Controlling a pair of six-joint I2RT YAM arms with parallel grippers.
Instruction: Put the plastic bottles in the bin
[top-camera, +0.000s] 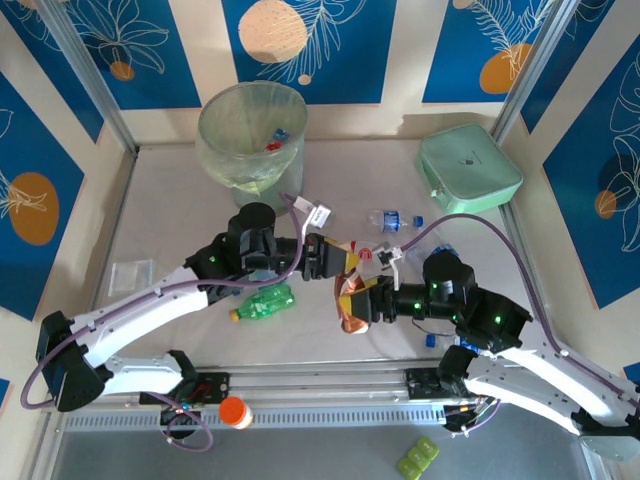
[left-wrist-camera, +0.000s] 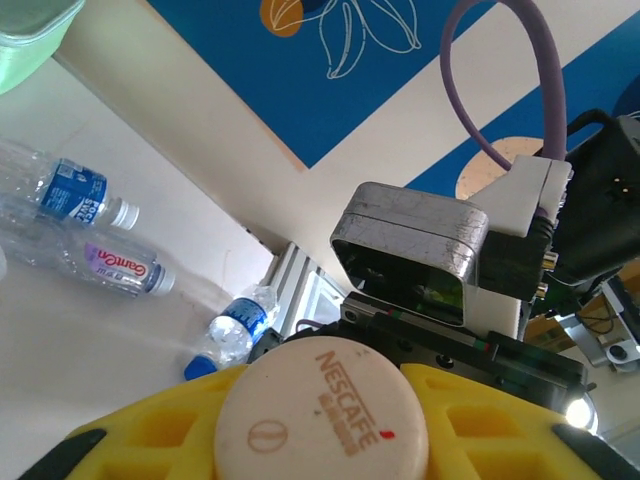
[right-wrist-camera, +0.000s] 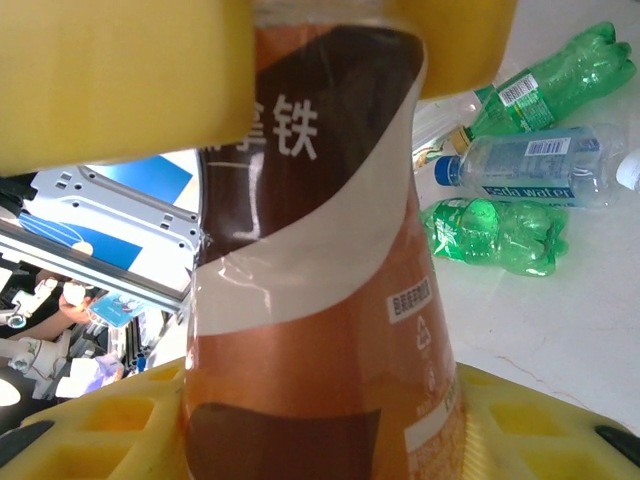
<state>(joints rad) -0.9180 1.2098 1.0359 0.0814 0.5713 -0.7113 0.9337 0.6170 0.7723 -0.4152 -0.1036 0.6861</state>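
- The left gripper (top-camera: 340, 262) is clenching its yellow fingers (left-wrist-camera: 460, 400) on the cream cap (left-wrist-camera: 320, 415) of the brown bottle (right-wrist-camera: 320, 330), at the centre of the top view.
- The right gripper (top-camera: 352, 297) is grasping the same bottle around its body, just below the left gripper in the top frame, so both are clamping one bottle.
- The bottle's long axis is running roughly top to bottom of the top frame, cap end uppermost. The arms are covering most of it there, so its exact tilt is hard to judge.
- The bin (top-camera: 208, 125) is standing at the upper left of centre, up and to the left of the held bottle. The left arm is lying nearer to it.
- The coming move is probably turning on the right gripper letting go, leaving the left to swing the bottle up-left over the rim.
- The table (top-camera: 170, 200) between the grippers and the bin is offering open room for that swing.
- A green bottle (top-camera: 262, 303) is lying just below the left forearm, and a clear bottle (top-camera: 395, 218) is lying to the upper right, near the mint-green case (top-camera: 468, 168). Both are sitting off that path.
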